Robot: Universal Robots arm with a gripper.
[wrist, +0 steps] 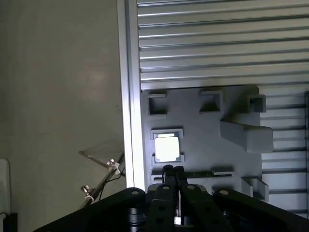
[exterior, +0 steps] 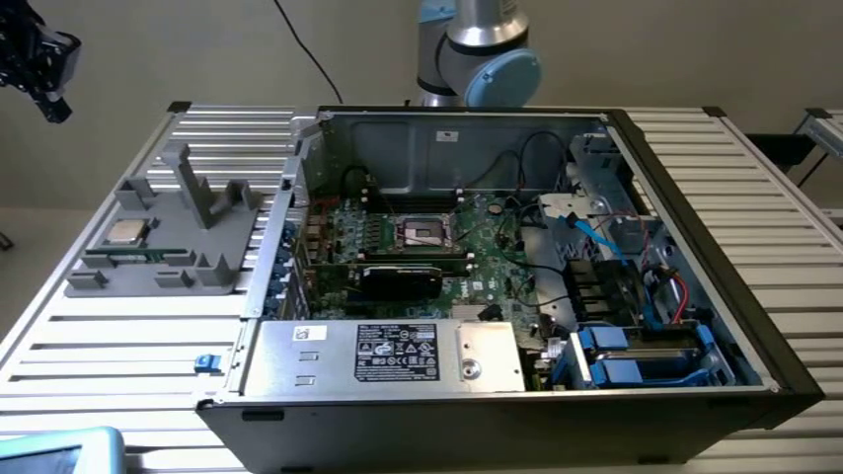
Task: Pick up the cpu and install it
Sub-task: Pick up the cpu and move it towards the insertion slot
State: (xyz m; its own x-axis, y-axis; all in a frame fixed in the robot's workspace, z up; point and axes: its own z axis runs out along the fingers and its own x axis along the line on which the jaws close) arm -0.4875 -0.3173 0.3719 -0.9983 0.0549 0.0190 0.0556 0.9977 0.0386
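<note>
Power supply (exterior: 395, 353): we see the silver labelled box at the case's (exterior: 737, 296) near edge, six o'clock from the socket.
Socket (exterior: 425, 233): a black frame, mid-motherboard.
Cpu (exterior: 126, 232): it lies flat in a recess of the grey holder (exterior: 158, 272), nine o'clock from the case.
Gripper (wrist: 173, 170): we find it high above the holder, fingers pressed together, holding nothing.
Arm base (exterior: 477, 59): twelve o'clock, behind the case.
</note>
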